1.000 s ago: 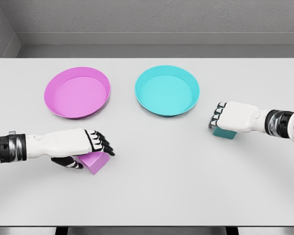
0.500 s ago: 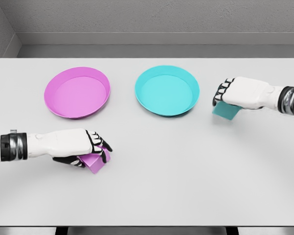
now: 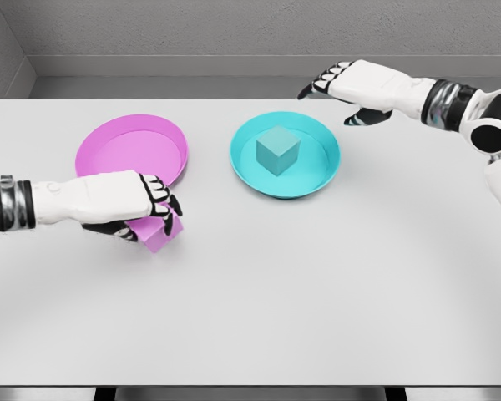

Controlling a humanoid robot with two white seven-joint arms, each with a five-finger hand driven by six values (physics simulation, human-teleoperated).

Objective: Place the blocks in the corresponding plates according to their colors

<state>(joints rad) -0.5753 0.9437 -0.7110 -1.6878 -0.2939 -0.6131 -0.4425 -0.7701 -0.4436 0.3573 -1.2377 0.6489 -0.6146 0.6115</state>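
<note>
Since half a second ago the teal block has left the right hand and now sits inside the teal plate, while that hand has gone up to the far side of the plate, past its rim, with the fingers spread and nothing in them. On the other side, the left hand has come nearer to the pink plate, with its fingers curled around the pink block, which shows below the knuckles just in front of the plate's near rim.

I count two plates, one pink and one teal, side by side on the white table, and two blocks, one of each colour. Between the pink block and its plate I see the left hand. Behind the table stands a grey wall.
</note>
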